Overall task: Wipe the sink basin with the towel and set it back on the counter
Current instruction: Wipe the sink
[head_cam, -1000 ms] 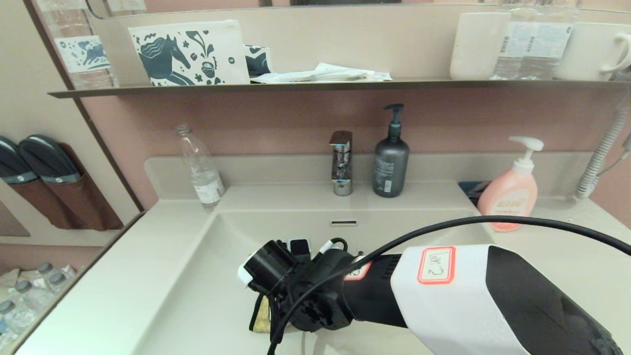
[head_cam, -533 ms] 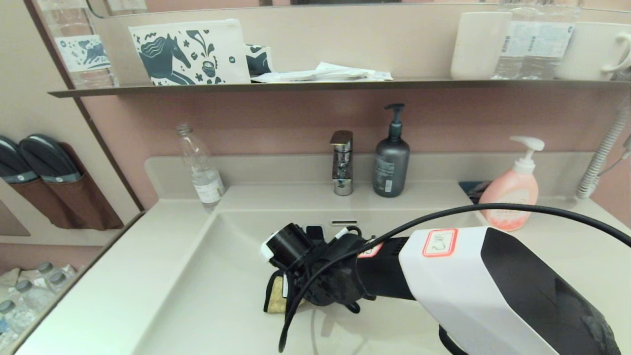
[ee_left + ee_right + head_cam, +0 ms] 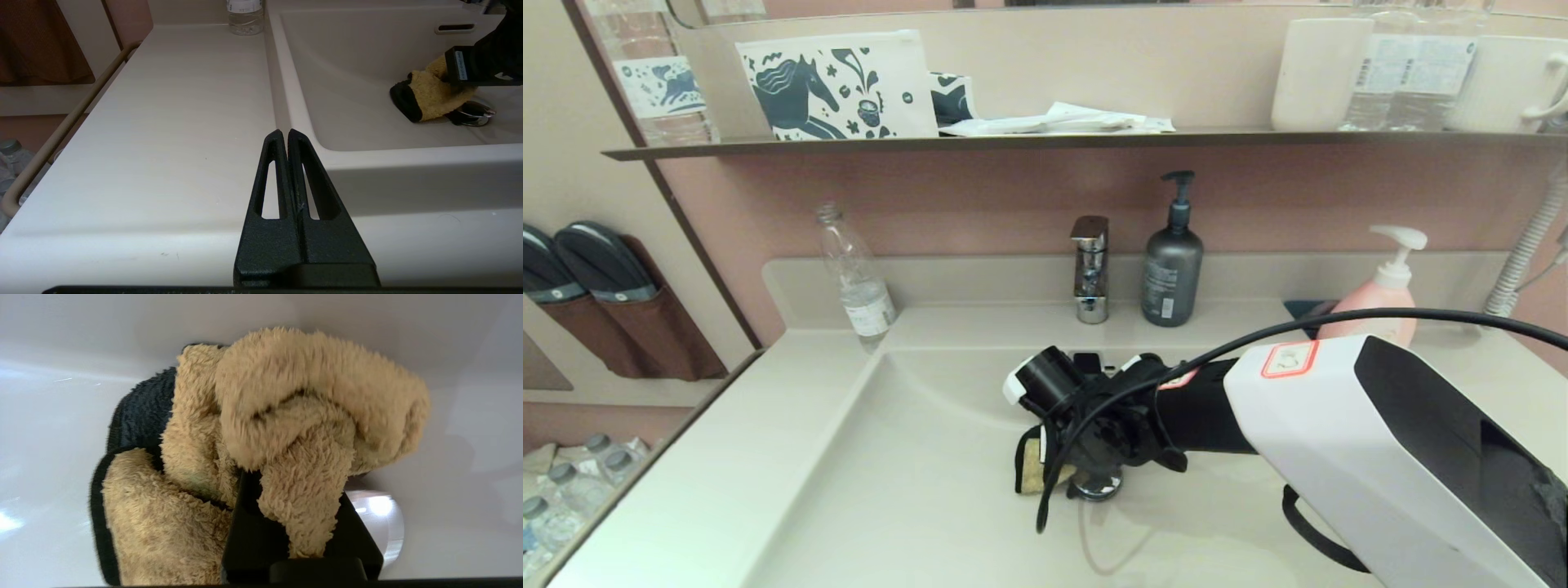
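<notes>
The mustard-yellow towel with black edging lies bunched on the floor of the cream-white sink basin, right beside the chrome drain plug. My right gripper is shut on a fold of the towel and presses it down onto the basin floor. In the head view the wrist hides its fingers. My left gripper is shut and empty, parked over the counter by the basin's front left corner. From there the towel and plug show.
On the back ledge stand the chrome faucet, a grey pump bottle and a clear plastic bottle. The pink soap bottle is at the back right, partly behind my arm. A dark wall shelf runs above.
My right gripper has dragged the towel across the basin floor, away from the front and to the right, up to the drain plug. The left gripper has not moved.
</notes>
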